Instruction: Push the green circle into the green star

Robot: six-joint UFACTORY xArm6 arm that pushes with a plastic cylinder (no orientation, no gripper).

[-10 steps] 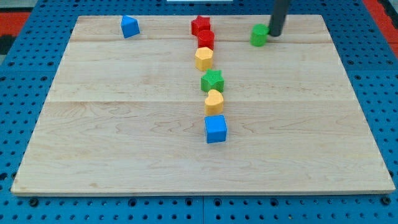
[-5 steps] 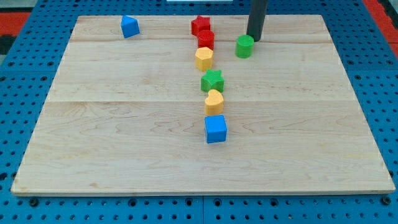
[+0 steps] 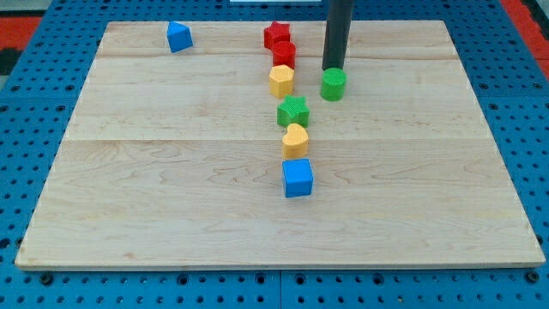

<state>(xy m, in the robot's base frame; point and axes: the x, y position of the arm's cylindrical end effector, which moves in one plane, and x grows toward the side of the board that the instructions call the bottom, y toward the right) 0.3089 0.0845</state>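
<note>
My tip (image 3: 333, 69), no claw, stands upright touching the green circle (image 3: 334, 84)

Green circle (image 3: 334, 84) — a short, upright cylinder with a flat round top, standing on the wooden board (image 3: 171, 189) in its far half, a little right of centre. Bright green, intact, resting flat, not tilted. Green star (image 3: 292, 112) — a squat block with a star-shaped top face, same bright green, lying flat on the board nearer than the circle and to its left, roughly at the board's centre. Clearly apart from each other, with bare wood between them; circle sitting diagonally far-right of the star, star diagonally near-left of the circle.
</note>
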